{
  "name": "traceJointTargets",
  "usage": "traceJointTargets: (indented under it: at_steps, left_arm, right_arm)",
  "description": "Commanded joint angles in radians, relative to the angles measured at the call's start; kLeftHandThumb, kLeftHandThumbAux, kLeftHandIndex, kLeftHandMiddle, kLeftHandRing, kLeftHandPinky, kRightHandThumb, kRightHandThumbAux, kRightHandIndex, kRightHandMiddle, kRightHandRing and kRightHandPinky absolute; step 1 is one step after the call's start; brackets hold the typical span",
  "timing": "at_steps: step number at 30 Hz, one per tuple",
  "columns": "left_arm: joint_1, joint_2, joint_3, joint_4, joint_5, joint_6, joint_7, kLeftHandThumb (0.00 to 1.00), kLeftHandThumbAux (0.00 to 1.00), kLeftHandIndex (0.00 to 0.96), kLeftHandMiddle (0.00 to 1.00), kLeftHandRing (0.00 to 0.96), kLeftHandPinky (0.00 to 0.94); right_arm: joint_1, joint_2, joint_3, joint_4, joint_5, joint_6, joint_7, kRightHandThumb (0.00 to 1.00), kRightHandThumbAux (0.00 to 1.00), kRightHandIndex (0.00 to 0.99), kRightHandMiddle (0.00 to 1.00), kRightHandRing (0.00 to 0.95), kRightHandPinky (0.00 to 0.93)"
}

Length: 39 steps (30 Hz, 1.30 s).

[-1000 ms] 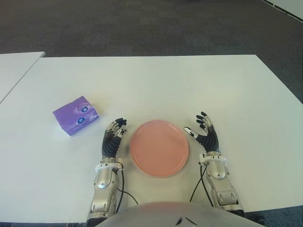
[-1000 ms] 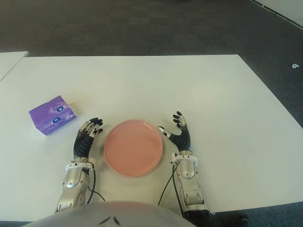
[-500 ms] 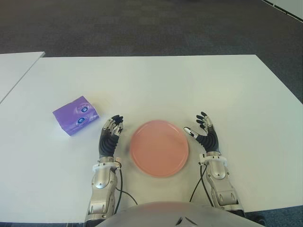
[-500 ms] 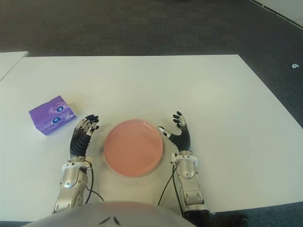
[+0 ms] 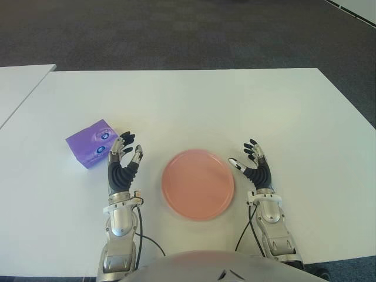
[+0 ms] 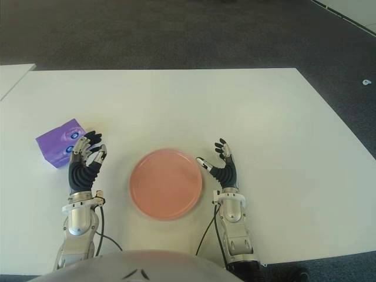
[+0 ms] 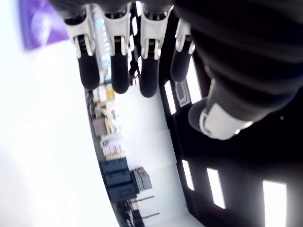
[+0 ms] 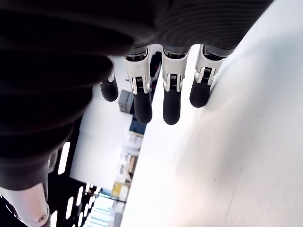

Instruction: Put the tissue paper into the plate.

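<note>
A purple tissue paper pack (image 5: 93, 143) lies on the white table (image 5: 194, 106) at the left. A pink plate (image 5: 198, 184) sits near the front edge in the middle. My left hand (image 5: 123, 154) is just right of the pack, fingers spread and holding nothing; the fingertips come close to the pack's right side. In the left wrist view a corner of the purple pack (image 7: 40, 26) shows beyond the straight fingers (image 7: 118, 56). My right hand (image 5: 251, 161) stays idle to the right of the plate, fingers spread.
A second white table (image 5: 17, 82) stands at the far left, with a narrow gap between. Dark carpet (image 5: 176, 29) lies beyond the table's far edge. Cables (image 5: 147, 244) trail from both forearms near the front edge.
My left hand has moved left and away from the plate toward the tissue pack, its fingers opening wider. The right hand, plate and pack have not moved.
</note>
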Motion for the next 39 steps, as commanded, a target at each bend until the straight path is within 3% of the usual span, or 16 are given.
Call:
traceJointTargets:
  at_steps: [1,4,14,21,26,30,39]
  left_arm:
    - [0.004,0.038,-0.020,-0.019,0.454,0.091,0.256,0.381,0.531,0.222,0.275,0.273,0.261]
    - [-0.010,0.051,-0.029,-0.023,0.606,0.170,0.327,0.370,0.478,0.232,0.268,0.261,0.239]
    - [-0.025,0.069,-0.047,-0.058,0.820,0.309,0.351,0.378,0.384,0.257,0.223,0.196,0.173]
    - [-0.046,0.088,-0.061,-0.053,0.880,0.389,0.352,0.401,0.353,0.256,0.201,0.161,0.129]
    - [-0.076,0.090,-0.070,-0.045,0.929,0.496,0.255,0.411,0.317,0.237,0.148,0.085,0.033]
    - [-0.118,0.104,-0.074,-0.025,0.945,0.564,0.176,0.409,0.296,0.220,0.112,0.038,0.008]
    - [-0.207,0.172,-0.066,0.056,0.918,0.639,0.111,0.387,0.259,0.184,0.074,0.001,0.000]
  right_arm:
    - [0.035,0.005,0.005,0.050,0.007,0.048,0.021,0.451,0.673,0.062,0.206,0.187,0.153]
    - [0.034,0.005,0.004,0.053,0.009,0.048,0.022,0.452,0.677,0.063,0.206,0.190,0.173]
    - [0.028,0.002,0.001,0.072,0.010,0.040,0.021,0.453,0.680,0.065,0.207,0.192,0.166]
    - [0.025,0.004,-0.003,0.082,0.012,0.035,0.021,0.458,0.688,0.068,0.208,0.195,0.177]
    - [0.027,0.008,-0.007,0.081,0.020,0.038,0.024,0.461,0.693,0.065,0.205,0.189,0.165]
    - [0.022,0.005,-0.007,0.089,0.019,0.034,0.025,0.460,0.694,0.061,0.203,0.186,0.158]
    - [0.017,0.006,-0.015,0.107,0.028,0.023,0.026,0.481,0.691,0.065,0.215,0.184,0.140]
